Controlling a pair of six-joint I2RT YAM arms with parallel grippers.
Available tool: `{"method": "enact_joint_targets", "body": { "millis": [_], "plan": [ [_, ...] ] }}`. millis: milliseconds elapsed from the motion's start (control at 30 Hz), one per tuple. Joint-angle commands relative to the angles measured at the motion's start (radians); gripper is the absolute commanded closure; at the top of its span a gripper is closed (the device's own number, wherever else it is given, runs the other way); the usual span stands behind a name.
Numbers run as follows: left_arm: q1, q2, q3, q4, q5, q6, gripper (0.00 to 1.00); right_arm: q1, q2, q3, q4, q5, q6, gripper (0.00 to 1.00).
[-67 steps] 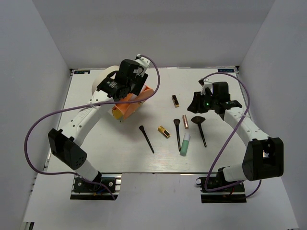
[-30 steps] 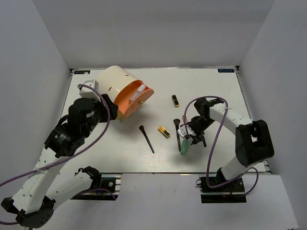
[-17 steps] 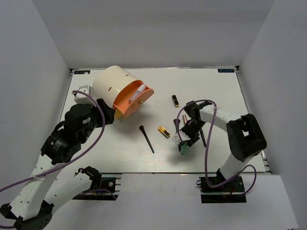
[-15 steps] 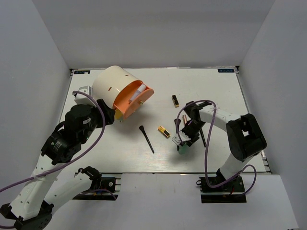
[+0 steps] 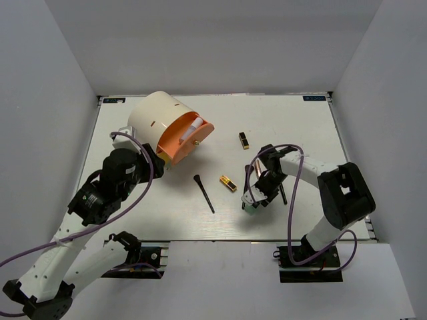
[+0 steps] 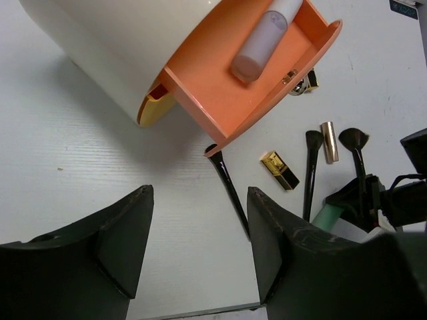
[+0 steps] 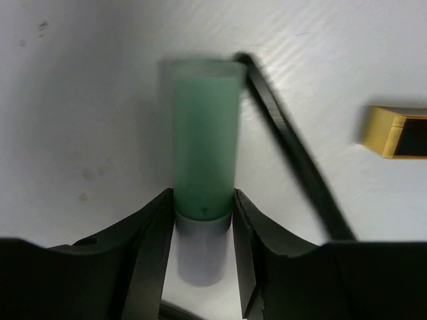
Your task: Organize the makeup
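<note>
My right gripper point(image 5: 256, 198) point(image 7: 203, 223) is shut on the mint green tube point(image 7: 204, 143) at its grey cap end, low over the table. A thin black brush point(image 7: 293, 157) lies beside the tube. My left gripper point(image 5: 152, 162) point(image 6: 200, 230) is open and empty, in front of the cream cylinder point(image 5: 155, 118). A pale lavender tube point(image 6: 261, 39) lies in its open orange drawer point(image 6: 230, 93). On the table lie a black brush point(image 5: 203, 193), two gold-and-black lipsticks point(image 5: 228, 183) point(image 5: 244, 140), a rose-gold tube point(image 6: 327, 141) and a fan brush point(image 6: 355, 143).
The cylinder lies on its side at the back left, its drawer facing the table's middle. A brass knob point(image 6: 293, 79) sticks out of the drawer front. White walls close in the table on three sides. Purple cables loop from both arms.
My right gripper came down from the back right and closed on the green tube. My left arm pulled back from the cylinder toward the near left, then edged right.
</note>
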Motion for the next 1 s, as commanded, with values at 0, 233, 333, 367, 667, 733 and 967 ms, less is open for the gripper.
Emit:
{"method": "enact_joint_targets", "body": {
  "millis": [0,233,333,367,667,733,967],
  "plan": [
    [0.005,-0.007,-0.011,0.040,0.022,-0.019,0.32,0.002,0.020,-0.083,-0.036,0.078,-0.138,0.55],
    [0.005,-0.004,-0.020,0.043,0.025,-0.028,0.32,-0.002,0.026,-0.074,-0.028,0.054,-0.094,0.64],
    [0.005,-0.009,-0.025,0.039,0.029,-0.042,0.32,-0.005,0.026,-0.022,-0.059,0.015,-0.057,0.85],
    [0.005,-0.012,-0.028,0.034,0.032,-0.047,0.32,-0.007,0.021,0.001,-0.087,0.002,-0.043,0.89],
    [0.005,-0.084,-0.077,0.033,0.023,-0.097,0.32,-0.050,-0.101,0.286,-0.303,-0.196,0.020,1.00],
    [0.005,-0.092,-0.087,0.039,0.025,-0.102,0.32,-0.050,-0.108,0.367,-0.274,-0.239,0.113,1.00],
    [0.005,-0.101,-0.109,0.066,0.037,-0.100,0.32,0.002,-0.071,0.558,0.215,-0.393,0.652,1.00]
  ]
}}
